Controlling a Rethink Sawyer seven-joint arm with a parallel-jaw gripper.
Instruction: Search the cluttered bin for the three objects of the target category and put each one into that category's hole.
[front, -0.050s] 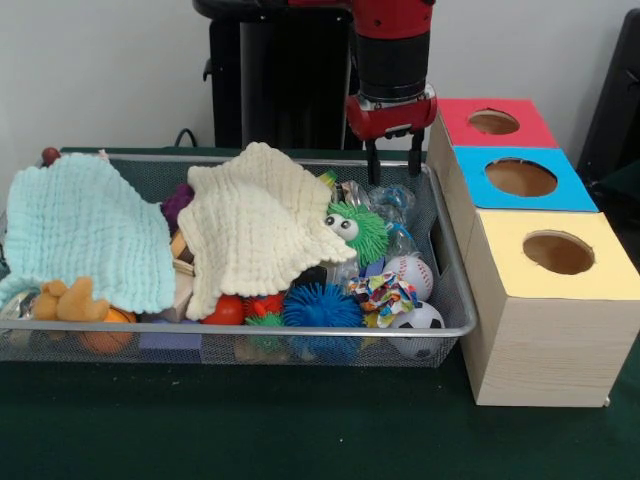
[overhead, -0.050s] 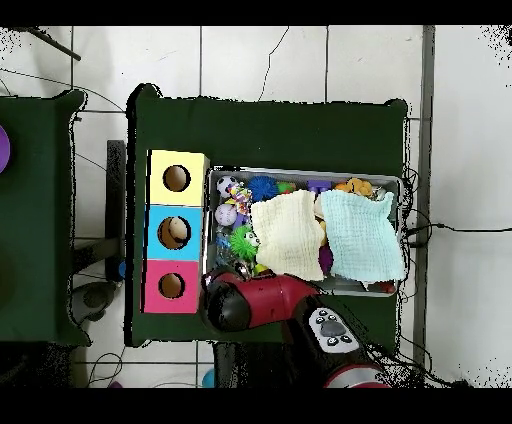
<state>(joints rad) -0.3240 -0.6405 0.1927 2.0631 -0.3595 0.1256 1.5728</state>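
- At the near edge of the front view, bare dark green tabletop is seen in front of a wire mesh bin.
- Along the bin's near wall, an orange plush toy, a blue spiky ball, a small soccer ball and a baseball are found, with a crumpled patterned wrapper between the balls.
- Much of the clutter is covered by two cloths: a pale blue one on one side and a cream one at the middle, with a narrow gap between them in the overhead view.
- A green fuzzy toy with googly eyes is seen just beside the cream cloth's edge.
- Beside the bin, three wooden boxes are set in a row, each with a round hole on top: yellow nearest, blue next, red farthest.
- At the bin's far corner next to the boxes, the end effector is held just above the clutter, its two dark fingers spread apart and nothing gripped between them.
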